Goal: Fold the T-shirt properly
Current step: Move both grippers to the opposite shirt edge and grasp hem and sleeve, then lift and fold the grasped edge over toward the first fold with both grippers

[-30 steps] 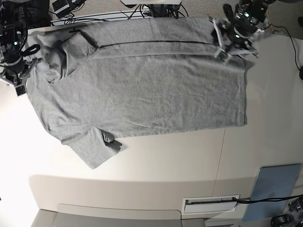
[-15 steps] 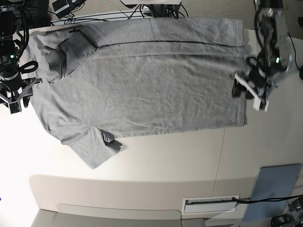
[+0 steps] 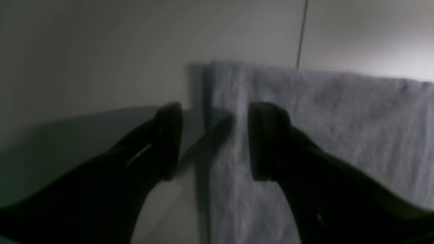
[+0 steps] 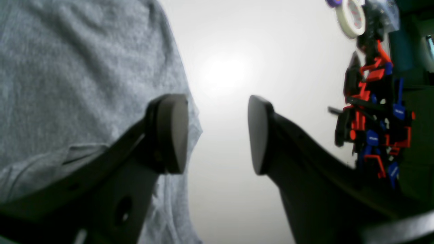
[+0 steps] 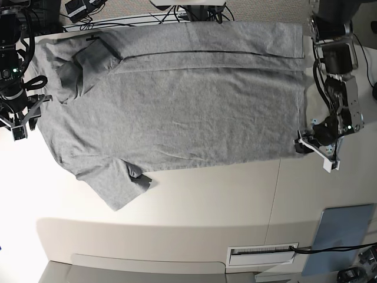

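The grey T-shirt [image 5: 177, 106] lies spread flat on the white table [image 5: 206, 200], with a narrow strip folded over along its far edge and one sleeve [image 5: 115, 186] sticking out toward the near side. My left gripper [image 5: 306, 147] hovers at the shirt's near hem corner. In the left wrist view that gripper [image 3: 213, 139] is open, and the T-shirt's [image 3: 322, 122] side edge runs between the fingers. My right gripper [image 5: 21, 121] is at the shoulder end. It is open [image 4: 217, 135], one finger over the T-shirt's [image 4: 84, 67] edge and the other over bare table.
A blue-grey pad [image 5: 343, 236] and a white slotted panel [image 5: 262, 254] sit at the near right. Cables [image 5: 147, 17] run behind the far edge. A tape roll [image 4: 351, 17] and red and blue parts [image 4: 373, 112] stand beyond the right gripper.
My left arm swung from the far hem corner down to the near hem corner. My right gripper moved off the collar toward the near side and opened wider.
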Controlling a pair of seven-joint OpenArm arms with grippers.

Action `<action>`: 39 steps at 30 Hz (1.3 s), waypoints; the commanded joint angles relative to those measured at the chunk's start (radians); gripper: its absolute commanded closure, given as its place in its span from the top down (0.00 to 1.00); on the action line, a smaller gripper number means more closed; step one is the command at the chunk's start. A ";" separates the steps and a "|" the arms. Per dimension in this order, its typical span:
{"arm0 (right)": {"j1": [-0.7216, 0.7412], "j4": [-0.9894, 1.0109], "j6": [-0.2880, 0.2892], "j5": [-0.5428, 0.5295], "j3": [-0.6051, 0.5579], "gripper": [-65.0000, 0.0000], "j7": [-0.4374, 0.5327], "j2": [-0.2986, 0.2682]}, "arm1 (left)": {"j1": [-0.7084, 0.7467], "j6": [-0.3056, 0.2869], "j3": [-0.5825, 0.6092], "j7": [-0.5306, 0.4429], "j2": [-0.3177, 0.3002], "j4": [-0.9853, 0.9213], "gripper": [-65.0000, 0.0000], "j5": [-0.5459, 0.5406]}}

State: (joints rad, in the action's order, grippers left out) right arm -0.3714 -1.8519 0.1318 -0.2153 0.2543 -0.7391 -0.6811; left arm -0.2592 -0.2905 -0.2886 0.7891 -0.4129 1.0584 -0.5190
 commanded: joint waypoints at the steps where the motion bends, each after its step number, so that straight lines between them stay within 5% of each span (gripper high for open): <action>1: 0.008 -0.013 -0.008 0.006 0.013 0.44 0.019 -0.025 | -0.025 -0.010 -0.002 0.018 -0.013 0.001 0.50 -0.012; 6: 0.008 -0.013 -0.008 0.006 0.013 0.44 0.018 -0.025 | -0.029 -0.118 -0.002 0.099 -0.013 0.000 0.47 -0.092; 14: 0.008 -0.013 0.079 -0.031 0.013 0.44 0.021 -0.025 | -0.029 -0.126 -0.002 0.116 0.015 0.000 0.26 -0.087; 18: 0.009 -0.013 0.079 -0.031 0.013 0.44 0.029 -0.025 | -0.029 -0.124 -0.002 0.116 0.019 0.000 0.00 -0.075; 22: 0.039 0.019 0.082 -0.031 0.013 0.44 0.047 -0.024 | -0.029 -0.100 -0.002 0.113 0.019 0.000 0.00 -0.064; 30: 0.354 0.257 0.211 -0.114 -0.032 0.44 0.011 -0.026 | -0.029 -0.219 -0.002 0.120 0.044 0.000 0.00 -0.035; 39: 0.810 0.697 0.243 -0.113 -0.449 0.44 0.000 0.010 | -0.029 -0.233 -0.002 0.109 0.083 0.000 0.00 -0.014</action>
State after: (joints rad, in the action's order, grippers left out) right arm 0.4133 -1.1347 0.3843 -0.3283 -0.2073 -0.7586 -0.6464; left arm -0.2726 -0.5285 -0.2897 0.8936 -0.3164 1.0485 -0.5442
